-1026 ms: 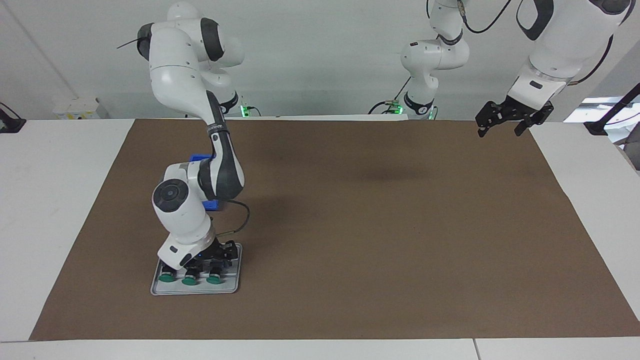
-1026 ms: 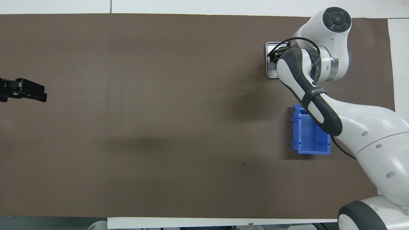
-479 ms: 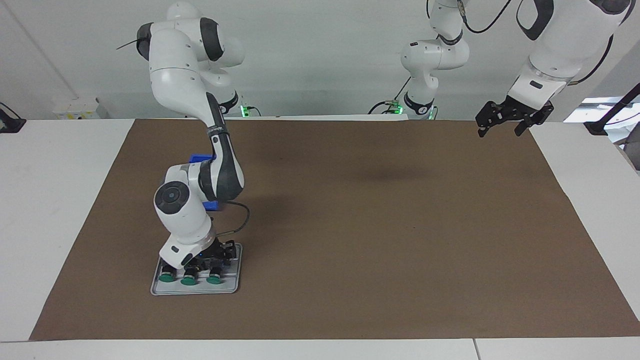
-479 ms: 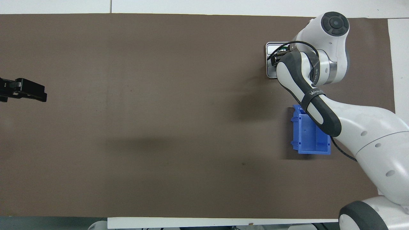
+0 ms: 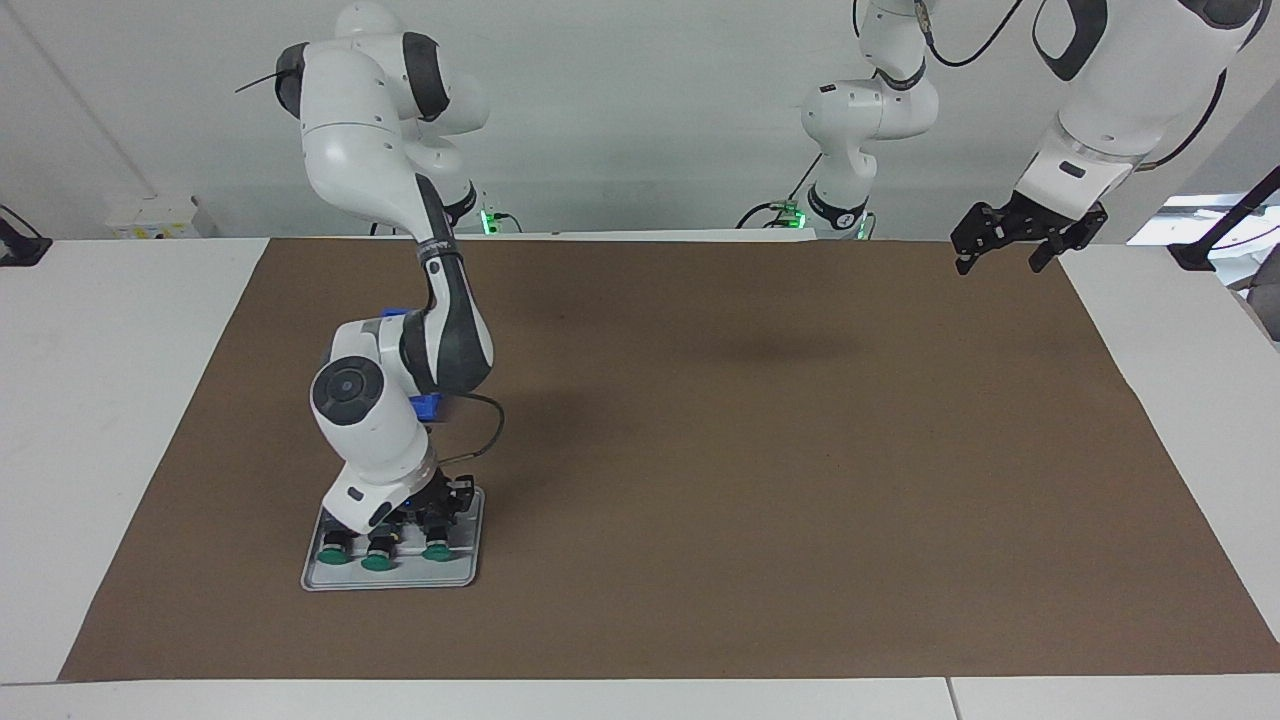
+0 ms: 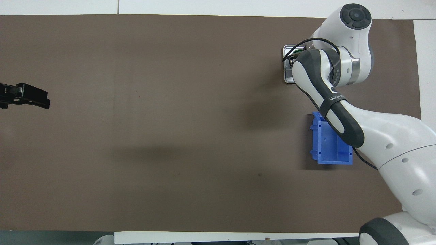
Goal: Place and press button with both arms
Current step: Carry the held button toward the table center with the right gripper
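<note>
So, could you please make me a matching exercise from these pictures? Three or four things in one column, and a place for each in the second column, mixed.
Things
1. grey tray
2. blue bin
3. left gripper
4. right gripper

Places
A. partly hidden under the right arm's forearm, nearer to the robots than the tray
B. down among the green buttons on the tray
C. on the brown mat, carrying three green buttons
D. in the air over the mat's side at the left arm's end, waiting

Pairs: 1-C, 2-A, 3-D, 4-B
</note>
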You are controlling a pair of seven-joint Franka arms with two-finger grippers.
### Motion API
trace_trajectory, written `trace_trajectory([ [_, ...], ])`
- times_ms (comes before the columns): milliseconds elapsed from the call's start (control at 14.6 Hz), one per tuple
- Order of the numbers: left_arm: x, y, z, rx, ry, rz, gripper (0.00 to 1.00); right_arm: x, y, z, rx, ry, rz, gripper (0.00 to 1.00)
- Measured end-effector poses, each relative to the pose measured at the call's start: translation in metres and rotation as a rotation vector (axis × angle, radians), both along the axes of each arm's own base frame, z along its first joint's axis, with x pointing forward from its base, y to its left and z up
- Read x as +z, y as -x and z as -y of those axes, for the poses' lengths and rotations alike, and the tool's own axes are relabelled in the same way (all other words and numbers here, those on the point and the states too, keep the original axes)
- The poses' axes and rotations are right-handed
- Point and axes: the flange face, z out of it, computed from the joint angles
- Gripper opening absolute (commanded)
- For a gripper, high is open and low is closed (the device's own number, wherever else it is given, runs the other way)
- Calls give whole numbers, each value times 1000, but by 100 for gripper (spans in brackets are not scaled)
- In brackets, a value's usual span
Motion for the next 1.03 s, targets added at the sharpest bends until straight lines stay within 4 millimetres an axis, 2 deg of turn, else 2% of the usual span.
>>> trace_trajectory([
  [137,0,0,0,0,0,0,100,19,6,-38,-77,5,-19,0],
  [274,0,0,0,0,0,0,100,31,22,-96,-192,15,-39,0],
  [479,0,0,0,0,0,1,100,32,57,-188,-396,28,-39,0],
  [615,0,0,0,0,0,1,100,32,81,-236,-533,32,-33,0],
  [752,0,0,0,0,0,1,100,32,103,-273,-688,36,-27,0],
  [889,0,0,0,0,0,1,100,32,118,-296,-828,43,-26,0],
  [1026,0,0,0,0,0,1,100,28,135,-316,-891,49,-34,0],
])
